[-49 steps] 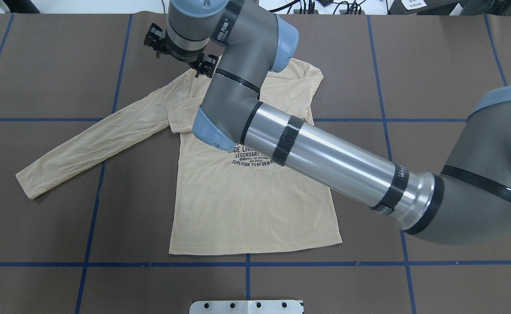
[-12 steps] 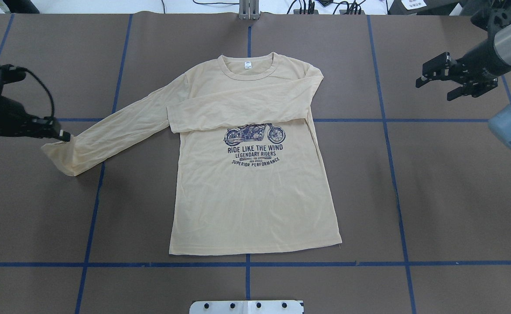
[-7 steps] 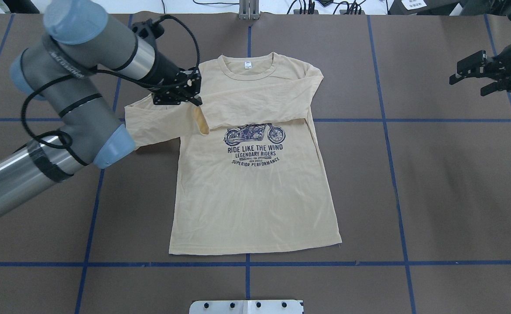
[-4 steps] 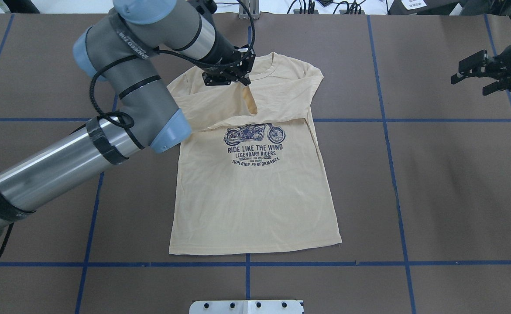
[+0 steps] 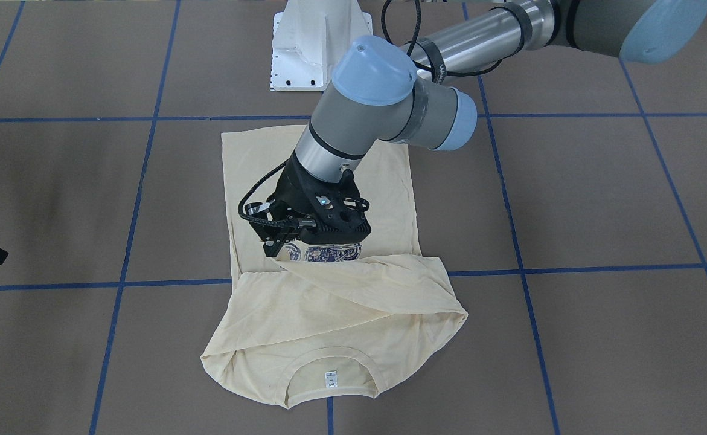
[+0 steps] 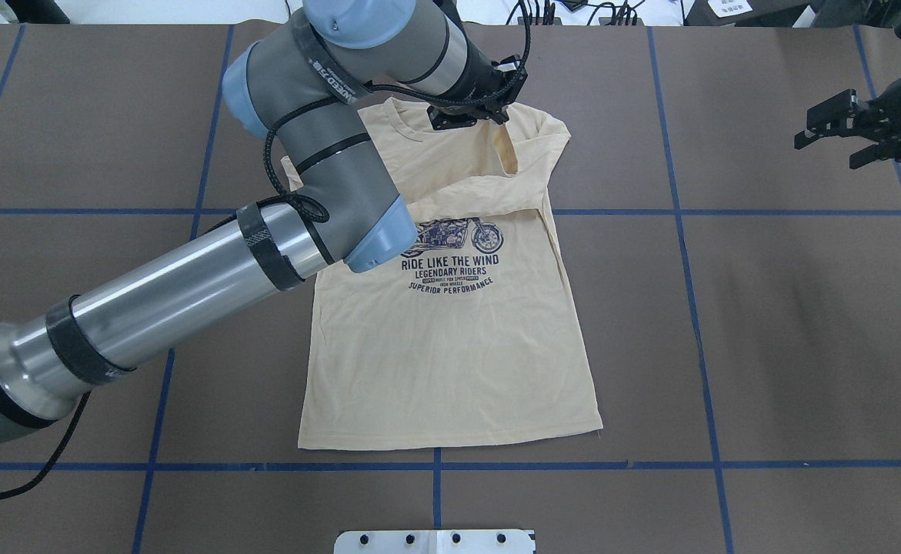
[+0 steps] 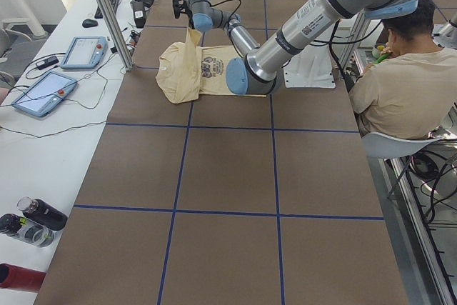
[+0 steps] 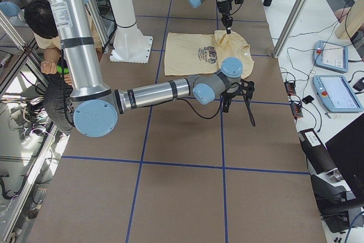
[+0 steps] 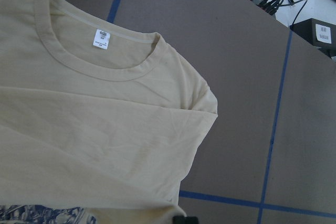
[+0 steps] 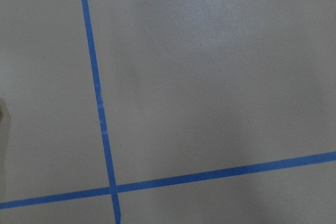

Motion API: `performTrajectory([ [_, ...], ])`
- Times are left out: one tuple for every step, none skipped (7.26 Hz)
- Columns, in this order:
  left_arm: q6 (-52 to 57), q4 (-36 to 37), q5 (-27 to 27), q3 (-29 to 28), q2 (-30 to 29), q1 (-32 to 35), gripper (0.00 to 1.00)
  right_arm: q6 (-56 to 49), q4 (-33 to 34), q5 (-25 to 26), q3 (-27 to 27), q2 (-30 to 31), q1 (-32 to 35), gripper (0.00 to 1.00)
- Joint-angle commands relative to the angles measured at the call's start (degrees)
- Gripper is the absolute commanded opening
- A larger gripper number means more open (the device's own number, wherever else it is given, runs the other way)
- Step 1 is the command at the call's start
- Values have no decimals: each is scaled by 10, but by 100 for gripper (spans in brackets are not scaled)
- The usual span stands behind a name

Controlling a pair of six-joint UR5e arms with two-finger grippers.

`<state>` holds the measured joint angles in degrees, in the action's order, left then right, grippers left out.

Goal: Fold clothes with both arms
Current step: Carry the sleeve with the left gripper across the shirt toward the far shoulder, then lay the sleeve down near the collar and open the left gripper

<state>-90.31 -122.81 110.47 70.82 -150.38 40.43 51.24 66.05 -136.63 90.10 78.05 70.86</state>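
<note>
The clothes are one cream-yellow long-sleeved shirt [image 6: 450,346] lying flat, motorcycle print [image 6: 450,235] up, white neck label [image 9: 101,39] at the collar. One sleeve lies folded across the chest. My left gripper [image 6: 496,121] hangs over the collar area, shut on the cuff [image 6: 507,150] of the other sleeve, which droops from it above the shirt's shoulder. In the front-facing view the same gripper [image 5: 279,249] sits just over the print. My right gripper [image 6: 831,152] hovers open and empty off to the far right, well clear of the cloth.
Brown table cover [image 6: 765,323] is marked with blue tape lines [image 6: 681,211]. A white pedestal base [image 5: 320,42] stands at the robot's side. A seated person [image 7: 400,83] is beside the table, and tablets [image 7: 43,94] and bottles [image 7: 32,219] lie along a side bench.
My left gripper has carried the sleeve cuff rightward across the shirt, from the outstretched side to above the collar. The right arm has moved from over the shirt to the far right.
</note>
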Motion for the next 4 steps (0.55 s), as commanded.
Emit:
performTrajectory([
  [0,-9,-44,-31,-24,-28,0,1,-1,0,-3,-1,0,99],
  [-1,-35,-66,-57,-32,-39,0,1,-1,0,-3,-1,0,99],
  [-2,-57,-84,-81,-39,-47,0,2,-2,0,-3,-1,-1,99],
  [-3,-70,-91,-93,-44,-52,0,2,-2,0,-3,-1,-1,99],
])
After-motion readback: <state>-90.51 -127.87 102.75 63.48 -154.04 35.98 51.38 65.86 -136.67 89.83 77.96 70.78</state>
